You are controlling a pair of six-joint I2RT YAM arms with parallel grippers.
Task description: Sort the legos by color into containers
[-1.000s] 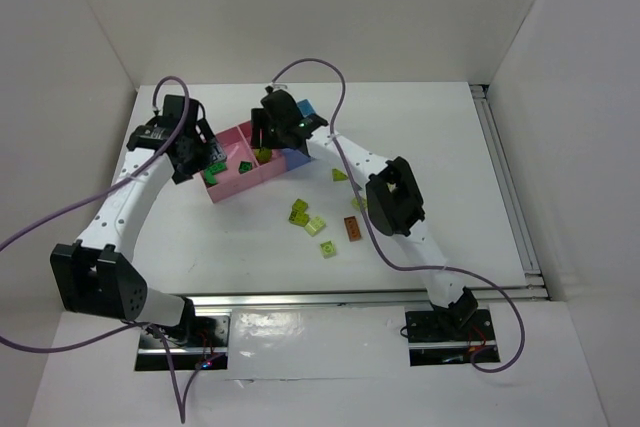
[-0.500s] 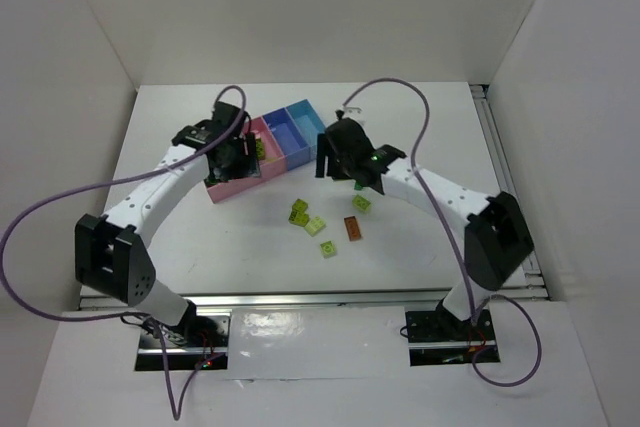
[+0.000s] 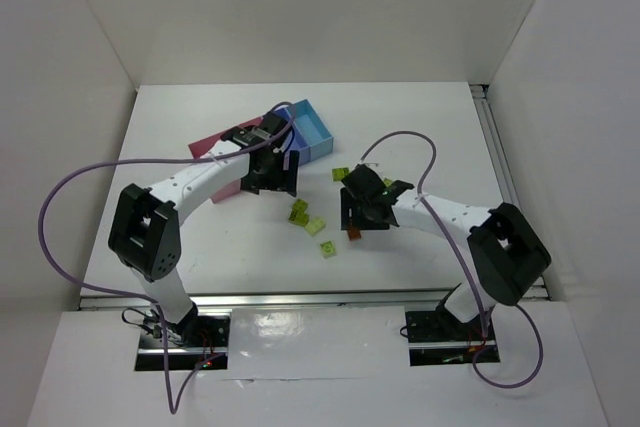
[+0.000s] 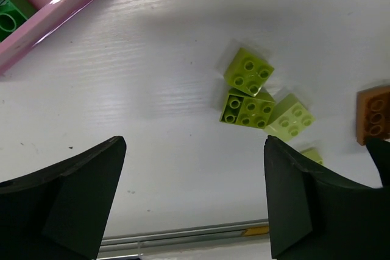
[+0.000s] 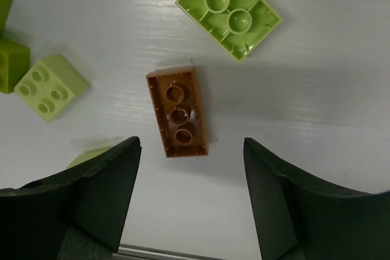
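Right gripper [image 5: 190, 144] hangs spread over the orange-brown lego [image 5: 178, 112], which lies studs-down toward the desk's [image 3: 200, 247] near edge. I'd drop straight and pinch its long sides. Left gripper [image 4: 193, 150] is spread too, empty.

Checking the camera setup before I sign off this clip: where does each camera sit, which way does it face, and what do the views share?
Top external: above and behind the bases, looking down on the table; both arms, left gripper, right gripper and containers show.
Left wrist: on the left arm, facing down at yellow-green legos and a pink bin corner; its open jaws frame the bottom.
Right wrist: facing down at the orange-brown lego between its open jaws.
Shared: that orange-brown lego appears in all three.
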